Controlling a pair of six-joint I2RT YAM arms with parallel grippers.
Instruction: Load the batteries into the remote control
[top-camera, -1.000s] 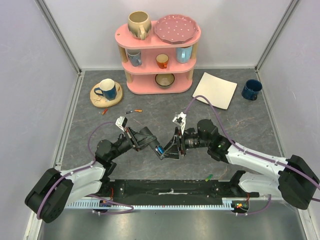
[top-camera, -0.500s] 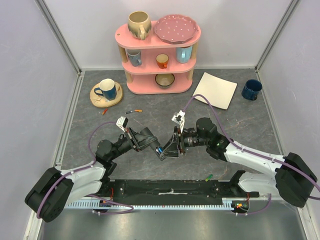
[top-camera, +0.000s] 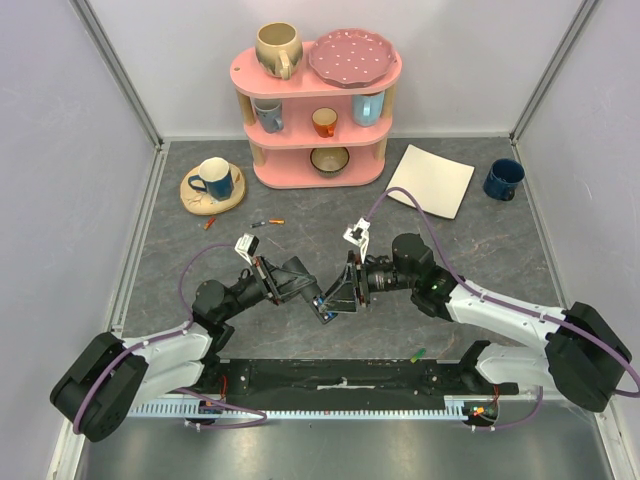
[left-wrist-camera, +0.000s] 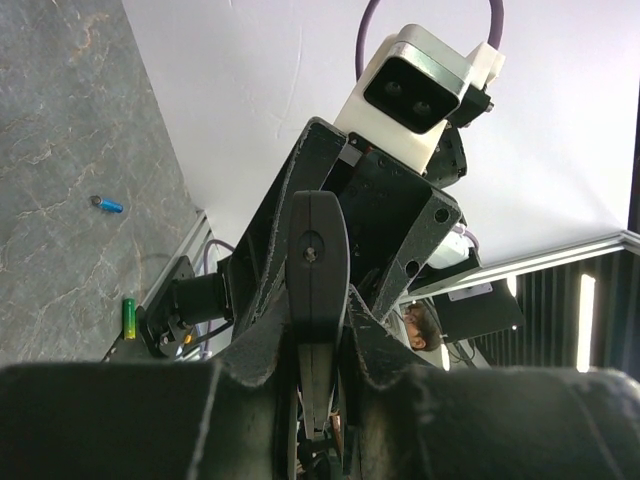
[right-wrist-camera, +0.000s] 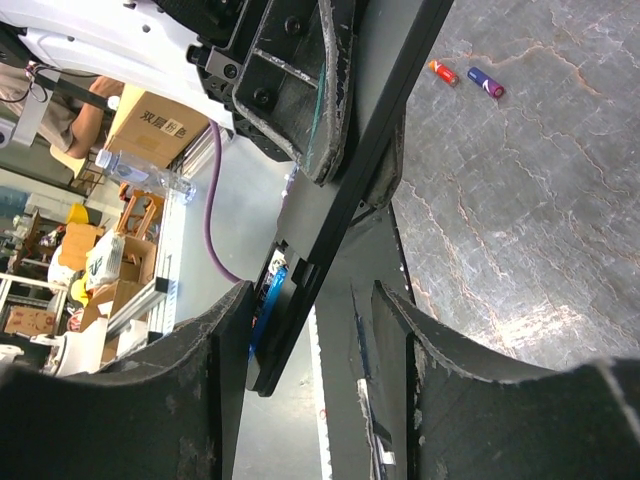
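Item: remote control (right-wrist-camera: 360, 190), held up off the desk (right-wrist-camera: 520, 220) between both arms. Grip: right gripper (right-wrist-camera: 310, 300) is part open, one finger against its battery compartment; left gripper (left-wrist-camera: 318, 345) pinches its flat faces, apparently bracing. Blue battery (right-wrist-camera: 268, 292) sits in the compartment; loose batteries (right-wrist-camera: 441, 71) lie on the desk, not yet loaded

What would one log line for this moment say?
left claw: shut on remote | right claw: part open, one finger at remote | blue battery: in remote | spare batteries: on table
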